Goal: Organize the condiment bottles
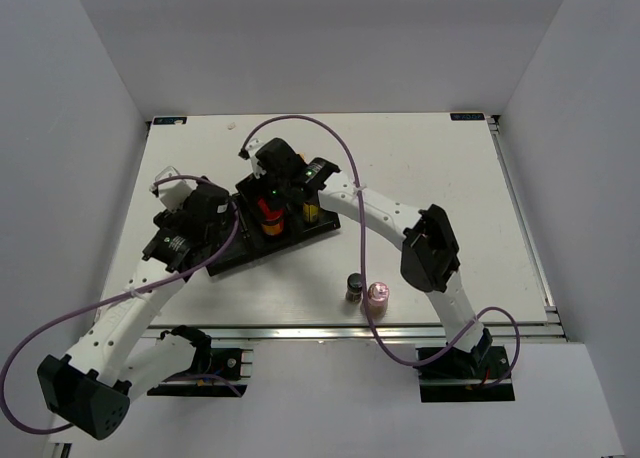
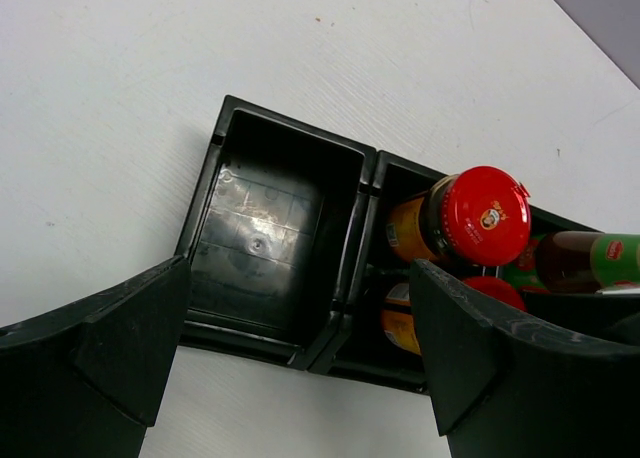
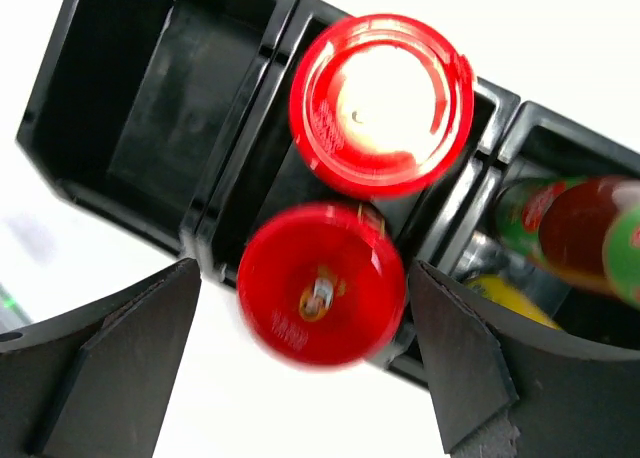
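Red-lidded jars (image 3: 380,103) in tray (image 3: 110,108) — just beneath the splayed right gripper (image 3: 305,278)

One black plastic three-compartment tray (image 2: 290,130) is sitting on the white counter (image 1: 420,168). Two squat red-lidded glass jars (image 3: 380,103) are standing in it. One slim red sauce bottle with a green label (image 3: 560,223) is showing clearly; a yellow label (image 3: 505,293) beside it is hinting at a second, uncertain. One small dark-capped jar (image 1: 354,286) and one small pink-capped jar (image 1: 377,296) are standing outside. Two white robot arms (image 1: 380,213) are reaching in.
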### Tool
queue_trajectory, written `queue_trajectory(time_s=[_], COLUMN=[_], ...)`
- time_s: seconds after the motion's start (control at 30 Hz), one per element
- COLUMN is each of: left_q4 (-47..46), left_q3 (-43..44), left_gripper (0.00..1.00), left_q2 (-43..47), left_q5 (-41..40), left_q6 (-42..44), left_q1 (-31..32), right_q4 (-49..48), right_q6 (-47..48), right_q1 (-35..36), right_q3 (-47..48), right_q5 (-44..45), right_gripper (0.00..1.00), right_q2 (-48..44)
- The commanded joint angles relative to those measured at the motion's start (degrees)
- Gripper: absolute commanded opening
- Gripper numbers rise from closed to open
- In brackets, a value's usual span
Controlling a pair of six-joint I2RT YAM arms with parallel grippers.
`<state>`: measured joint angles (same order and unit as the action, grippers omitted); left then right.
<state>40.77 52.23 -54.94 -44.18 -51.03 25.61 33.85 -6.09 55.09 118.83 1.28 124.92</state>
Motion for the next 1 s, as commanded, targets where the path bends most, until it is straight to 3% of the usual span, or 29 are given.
queue_trajectory(time_s=[0.0, 0.07, 0.3, 0.4, 0.53, 0.63, 0.83, 0.97], left_q4=[1.06, -0.07, -7.72, -8.08, -10.27, -16.33, -19.68, -15.66], left_q3=[3.4, 3.5, 4.11, 5.78, 7.1, 5.87, 5.34, 6.57], left_gripper=[0.98, 0.98, 0.98, 0.98, 0.98, 0.98, 0.98, 0.98], left_q2=[-0.17, -0.08, -3.77, -7.71, -11.67, -13.43, -16.51, -21.5], left_q5=[2.08, 3.66, 21.65, 23.35, 24.47, 34.21, 42.31, 39.55], left_q6=[1.1, 3.11, 11.03, 13.14, 17.87, 22.88, 30.27, 33.18], left_q1=[-0.21, -0.21, 1.02, 5.75, 19.09, 23.68, 30.45, 37.75], right_q4=[-2.82, -5.62, -14.86, -14.34, -13.19, -11.26, -3.88, -1.94], right_q6=[-2.17, -3.75, -16.38, -20.35, -22.47, -23.79, -23.62, -22.74], right_q1=[0.02, -0.07, -4.45, -9.37, -16.48, -22.89, -29.68, -32.15], right_q3=[-3.23, -7.88, -40.89, -51.1, -61.05, -64.67, -69.07, -69.08], right_q5=[-2.16, 1.41, 10.85, 11.29, 14.1, 14.63, 18.57, 20.08], right_gripper=[0.89, 0.89, 0.89, 0.89, 0.89, 0.89, 0.89, 0.89], right_q2=[-7.93, -13.46, -38.48, -47.62, -57.84, -63.56, -71.3, -74.29])
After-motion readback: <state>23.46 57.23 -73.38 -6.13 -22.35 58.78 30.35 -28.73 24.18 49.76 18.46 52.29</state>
